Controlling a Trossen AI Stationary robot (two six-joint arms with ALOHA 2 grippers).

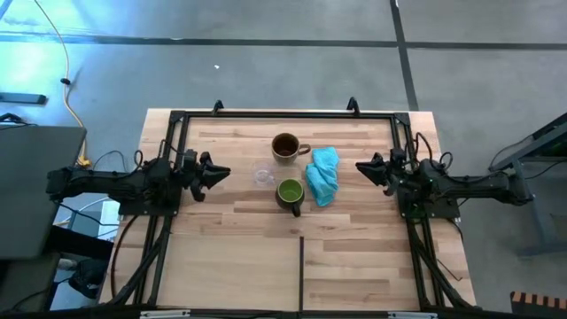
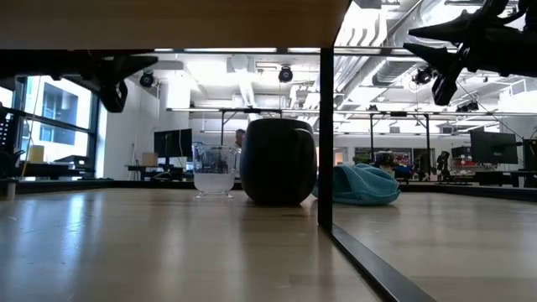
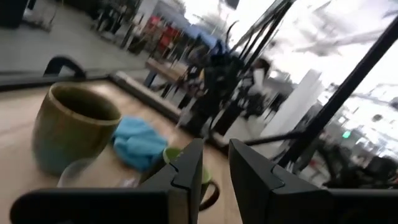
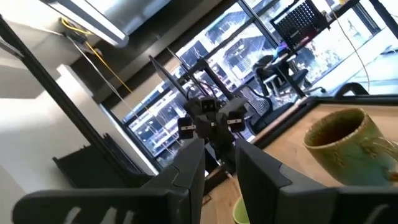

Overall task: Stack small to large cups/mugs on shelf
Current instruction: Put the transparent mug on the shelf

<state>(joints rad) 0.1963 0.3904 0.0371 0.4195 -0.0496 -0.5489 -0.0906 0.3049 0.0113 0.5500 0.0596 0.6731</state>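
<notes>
The clear cup (image 1: 262,174), green mug (image 1: 290,191) and brown mug (image 1: 284,145) are sitting mid-table, toward the far edge. Both grippers — left (image 1: 220,173), right (image 1: 362,167) — are hanging with jaws a little apart, holding nothing. Best to be grabbing the brown mug first — gently.

Bright daylight glare, blurry wrist views

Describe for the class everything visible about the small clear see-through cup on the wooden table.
The small clear see-through cup looks like glass or plastic, round, with a small handle. It stands upright and looks partly filled with clear liquid on the pale wooden plank tabletop, left of the green mug and below-left of the brown mug in the high view. Nothing touches it but the wood; neither gripper is near.
</notes>
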